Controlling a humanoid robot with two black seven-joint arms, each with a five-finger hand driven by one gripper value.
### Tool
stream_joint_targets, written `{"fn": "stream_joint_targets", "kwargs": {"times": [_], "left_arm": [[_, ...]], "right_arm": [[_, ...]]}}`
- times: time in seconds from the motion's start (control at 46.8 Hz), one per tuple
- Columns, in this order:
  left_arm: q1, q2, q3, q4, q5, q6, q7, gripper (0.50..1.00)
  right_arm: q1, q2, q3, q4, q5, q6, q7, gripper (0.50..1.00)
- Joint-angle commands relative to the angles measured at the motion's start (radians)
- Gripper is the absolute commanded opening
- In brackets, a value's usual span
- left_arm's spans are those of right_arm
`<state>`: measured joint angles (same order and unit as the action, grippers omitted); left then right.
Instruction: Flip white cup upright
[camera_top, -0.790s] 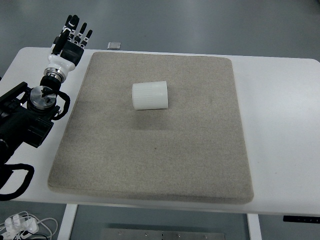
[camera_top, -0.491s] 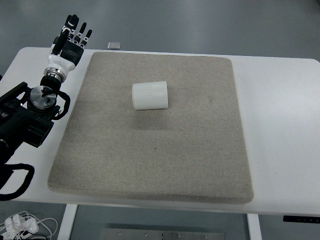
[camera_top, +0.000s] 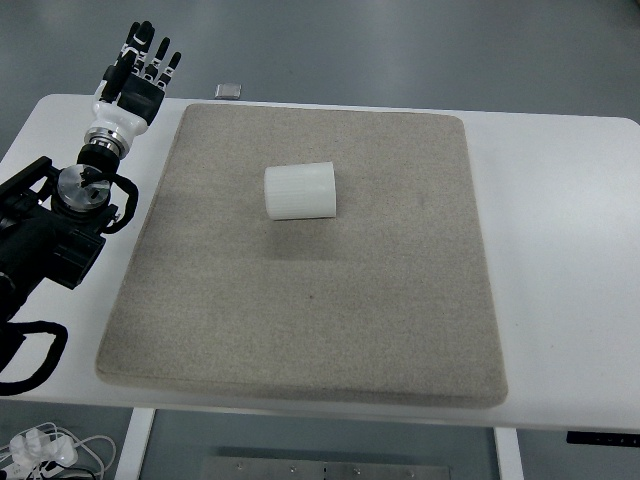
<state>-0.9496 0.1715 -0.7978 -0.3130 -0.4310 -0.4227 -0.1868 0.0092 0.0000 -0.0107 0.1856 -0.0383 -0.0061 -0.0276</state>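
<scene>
- Top view, white cup (camera_top: 300, 190): lies on its side on the upper middle of the mat, its long axis running left to right. Which end is the mouth is hard to tell from above. Not yet upright, so the task is judged to be at its start.
- Top view, mat (camera_top: 300, 320): a beige, rough-surfaced pad covering most of the table; probably there to keep the cup from rolling and to give some grip while it is tipped up.
- Top view, table (camera_top: 560, 250): white, bare strips showing on both sides of the mat.
- Top view, left hand (camera_top: 138, 72): over the table's far left corner, well apart from the cup, fingers extended and spread, holding nothing; the pose reads as one ready for a reach.
- Top view, right hand: not seen.
- Top view, small grey object (camera_top: 229, 91): just beyond the mat's far edge; no part in the task.
</scene>
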Motion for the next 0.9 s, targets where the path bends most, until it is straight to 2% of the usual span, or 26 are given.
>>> {"fn": "stream_joint_targets", "kwargs": {"times": [0.0, 0.214, 0.342, 0.513, 0.748, 0.876], "left_arm": [[-0.018, 0.002, 0.011, -0.001, 0.009, -0.005, 0.0, 0.994], [-0.084, 0.005, 0.048, -0.008, 0.227, -0.011, 0.0, 0.994], [-0.104, 0.0, 0.049, -0.009, 0.383, -0.048, 0.0, 0.994], [-0.135, 0.003, 0.052, -0.015, 0.576, -0.047, -0.005, 0.992], [-0.133, 0.066, 0.129, -0.173, 0.778, -0.054, -0.003, 0.992], [-0.153, 0.097, 0.213, -0.207, 0.874, -0.051, -0.003, 0.992]], "right_arm": [[0.0, 0.0, 0.0, 0.0, 0.0, 0.0, 0.0, 0.952], [0.0, 0.0, 0.0, 0.0, 0.0, 0.0, 0.0, 0.952], [0.0, 0.0, 0.0, 0.0, 0.0, 0.0, 0.0, 0.952], [0.0, 0.0, 0.0, 0.0, 0.0, 0.0, 0.0, 0.952], [0.0, 0.0, 0.0, 0.0, 0.0, 0.0, 0.0, 0.952], [0.0, 0.0, 0.0, 0.0, 0.0, 0.0, 0.0, 0.952]]}}
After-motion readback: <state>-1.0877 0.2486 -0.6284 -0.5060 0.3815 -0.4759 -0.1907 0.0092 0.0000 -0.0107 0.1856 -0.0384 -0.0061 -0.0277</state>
